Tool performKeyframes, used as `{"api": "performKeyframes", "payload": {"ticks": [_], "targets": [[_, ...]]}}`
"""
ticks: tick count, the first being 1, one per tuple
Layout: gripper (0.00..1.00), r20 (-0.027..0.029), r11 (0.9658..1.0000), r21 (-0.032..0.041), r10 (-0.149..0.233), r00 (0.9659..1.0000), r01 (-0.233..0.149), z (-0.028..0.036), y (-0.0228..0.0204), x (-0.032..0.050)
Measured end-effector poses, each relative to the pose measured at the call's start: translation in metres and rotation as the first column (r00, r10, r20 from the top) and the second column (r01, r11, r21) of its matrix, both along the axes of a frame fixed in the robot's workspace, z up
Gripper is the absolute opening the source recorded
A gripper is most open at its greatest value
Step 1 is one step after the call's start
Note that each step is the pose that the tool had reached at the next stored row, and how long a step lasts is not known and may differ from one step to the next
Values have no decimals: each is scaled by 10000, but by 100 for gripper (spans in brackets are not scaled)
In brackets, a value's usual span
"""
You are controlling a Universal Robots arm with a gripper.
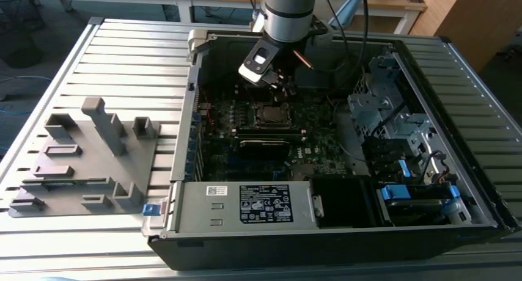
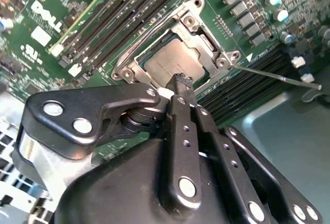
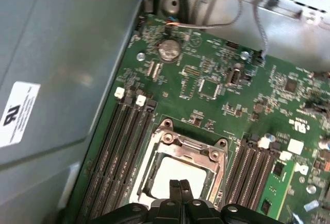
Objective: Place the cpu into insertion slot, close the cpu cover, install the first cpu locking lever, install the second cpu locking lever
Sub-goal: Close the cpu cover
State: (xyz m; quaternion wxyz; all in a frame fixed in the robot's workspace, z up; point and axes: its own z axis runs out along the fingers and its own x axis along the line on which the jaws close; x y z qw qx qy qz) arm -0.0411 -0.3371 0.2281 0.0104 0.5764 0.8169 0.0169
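The cpu (image 2: pixel 172 62) lies in the insertion slot (image 1: pixel 269 115) on the green motherboard, its dull silver top showing through the window of the cpu cover (image 2: pixel 206 46). The cover rests flat around the chip in both wrist views, the cpu (image 3: pixel 178 175) framed by the cpu cover (image 3: pixel 183 149). One thin locking lever (image 2: pixel 273 74) sticks out sideways from a socket corner, over the memory slots. My gripper (image 2: pixel 181 81) is shut with nothing in it, its tips just above the near edge of the chip. The gripper (image 3: pixel 179 187) shows both fingers pressed together.
The open computer case (image 1: pixel 456 189) walls the board in, with drive cages (image 1: pixel 383 104) at the exterior view's right and a power supply (image 1: pixel 244 204) at the front. Long black memory slots (image 3: pixel 124 147) flank the socket. A grey fixture plate (image 1: pixel 82 165) lies on the slatted table.
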Motion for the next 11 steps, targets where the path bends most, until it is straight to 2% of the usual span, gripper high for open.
{"api": "performKeyframes", "payload": {"ticks": [2, 11], "targets": [[11, 0, 9998, 0, 177, 9998, -177, 0, 0, 0], [11, 0, 9997, 0, 245, 9997, -245, 0, 0, 0]]}}
